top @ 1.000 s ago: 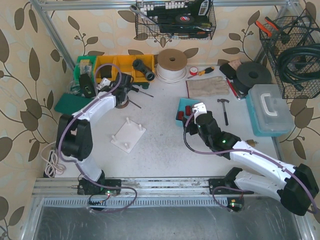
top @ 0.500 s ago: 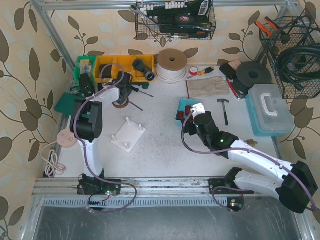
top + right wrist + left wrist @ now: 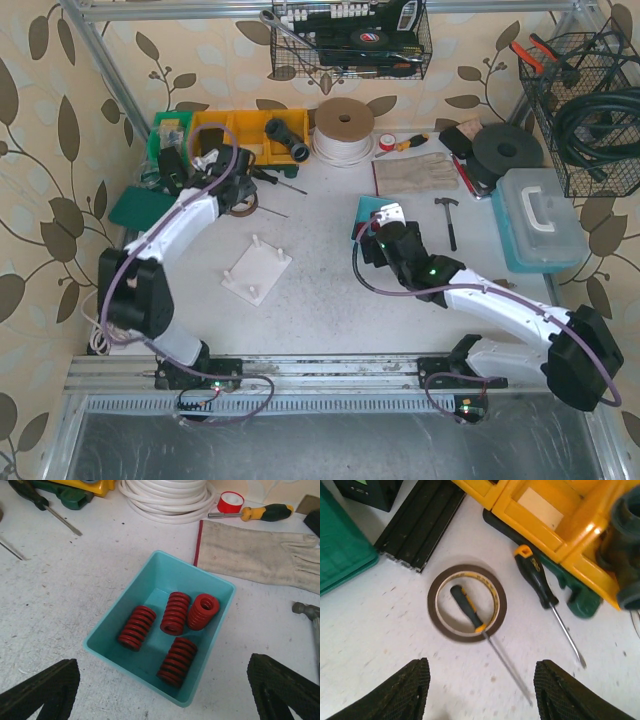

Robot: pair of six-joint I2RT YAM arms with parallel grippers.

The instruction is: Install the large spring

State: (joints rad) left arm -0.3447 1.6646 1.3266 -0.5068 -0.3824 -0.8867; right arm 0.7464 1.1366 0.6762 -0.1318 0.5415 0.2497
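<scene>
Several red springs [image 3: 177, 661] of like size lie in a teal tray [image 3: 223, 596], seen in the right wrist view. My right gripper [image 3: 162, 682] hangs open just above the tray's near side, nothing between its fingers [image 3: 47, 690]. From above, the right gripper [image 3: 378, 226] covers most of the tray [image 3: 364, 209]. A white base plate [image 3: 257, 272] with upright pegs sits left of centre. My left gripper [image 3: 480, 695] is open over bare table, just short of a brown tape roll [image 3: 467, 603] with a screwdriver [image 3: 468, 608] lying across it. It holds nothing.
Yellow bins [image 3: 555, 515] and a second screwdriver [image 3: 545, 592] lie beyond the tape roll, a green box [image 3: 340, 550] to its left. A white cable coil [image 3: 165, 495], a glove [image 3: 260, 552], red tape [image 3: 231, 501] and a hammer [image 3: 448, 218] surround the tray. A blue case [image 3: 535, 215] stands right.
My left gripper has opened from shut and its arm has shifted beside the tape roll. My right gripper has crept forward over the tray, still open.
</scene>
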